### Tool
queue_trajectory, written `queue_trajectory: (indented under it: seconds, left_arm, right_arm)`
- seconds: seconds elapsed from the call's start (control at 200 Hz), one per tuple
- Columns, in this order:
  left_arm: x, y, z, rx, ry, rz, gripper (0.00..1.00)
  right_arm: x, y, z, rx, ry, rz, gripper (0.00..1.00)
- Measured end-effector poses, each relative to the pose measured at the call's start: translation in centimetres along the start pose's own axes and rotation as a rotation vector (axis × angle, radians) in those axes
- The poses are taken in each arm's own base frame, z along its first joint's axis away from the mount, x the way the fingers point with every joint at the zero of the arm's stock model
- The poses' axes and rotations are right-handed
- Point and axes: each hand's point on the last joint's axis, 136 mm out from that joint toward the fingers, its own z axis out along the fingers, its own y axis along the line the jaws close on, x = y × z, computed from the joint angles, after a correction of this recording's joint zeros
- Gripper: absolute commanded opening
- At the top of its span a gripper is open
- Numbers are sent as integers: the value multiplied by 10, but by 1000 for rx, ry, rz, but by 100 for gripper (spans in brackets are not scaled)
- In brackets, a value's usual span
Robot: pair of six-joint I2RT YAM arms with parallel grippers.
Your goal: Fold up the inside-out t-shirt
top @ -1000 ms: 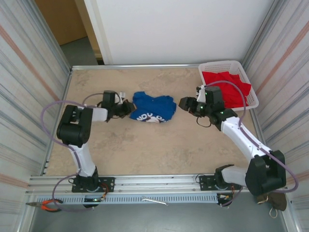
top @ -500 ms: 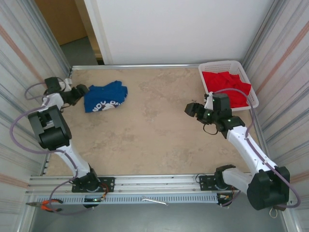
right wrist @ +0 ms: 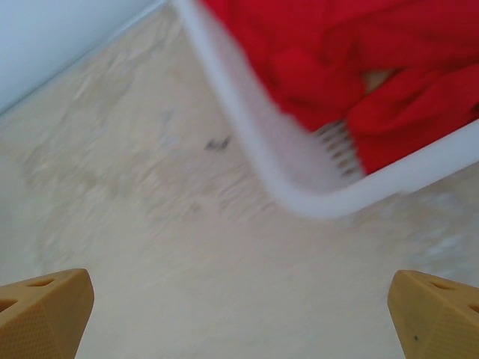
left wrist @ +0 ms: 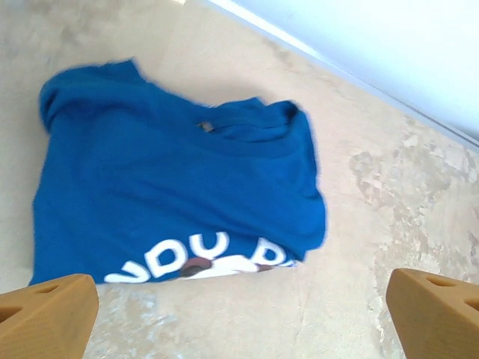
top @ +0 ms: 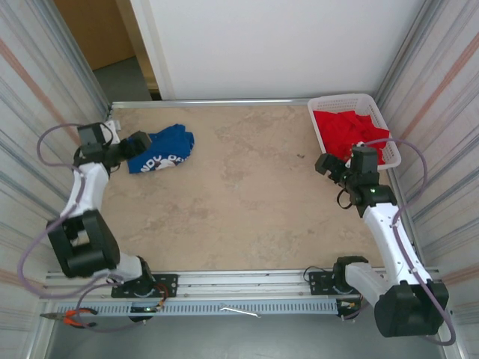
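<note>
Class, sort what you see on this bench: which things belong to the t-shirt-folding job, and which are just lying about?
Belongs to the job:
blue t-shirt

Just lying about:
red garment
white basket holding it
red-handled pliers on the front rail

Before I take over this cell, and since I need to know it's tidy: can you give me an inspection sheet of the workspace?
Surface: beige stone-pattern table, no spills seen.
Job's things: blue t-shirt folded into a compact bundle at the far left, white lettering showing.
Clutter: white basket holding a red garment at the far right; orange-handled pliers and a small metal tool on the front rail.
Grippers: left gripper open beside the t-shirt, holding nothing; right gripper open near the basket, holding nothing.
Cables: purple cables loop off both arms, away from the t-shirt.
Surroundings: corrugated metal side walls, white back panel.
</note>
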Motion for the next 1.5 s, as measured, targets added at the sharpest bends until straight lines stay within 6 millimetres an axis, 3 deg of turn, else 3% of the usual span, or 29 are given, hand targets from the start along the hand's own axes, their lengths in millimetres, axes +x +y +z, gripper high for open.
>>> queue_trajectory:
  seconds: [0.085, 0.18, 0.361, 0.406, 0.461, 0.676, 0.812, 0.912, 1.057, 1.498]
  left_arm:
    - [16, -14, -13, -5, -72, 70, 99]
    - [47, -8, -12, -53, -129, 134, 99]
    - [123, 10, 20, -155, -119, 297, 99]
    - [133, 12, 29, -177, -116, 333, 99]
    - [140, 16, 38, -211, -103, 377, 99]
    - [114, 25, 53, -250, -235, 426, 99]
    - [114, 36, 59, -247, -244, 413, 99]
    - [109, 32, 60, -221, -251, 412, 99]
    - [101, 21, 63, -176, -264, 422, 99]
    - [100, 16, 64, -150, -261, 440, 99]
  right_arm:
    - [-8, -19, 8, 64, -73, -11, 99]
    - [-9, -35, 21, 124, -103, -55, 99]
    - [6, -53, 60, 171, -102, -163, 99]
    - [12, -56, 71, 167, -106, -177, 99]
    - [5, -53, 78, 147, -168, -195, 99]
    - [-9, -45, 100, 70, -329, -244, 99]
    - [-10, -39, 109, -3, -411, -276, 99]
    - [-3, -31, 120, -45, -360, -322, 99]
    - [20, -39, 131, -47, -257, -349, 99]
    - [26, -38, 132, -38, -239, -366, 99]
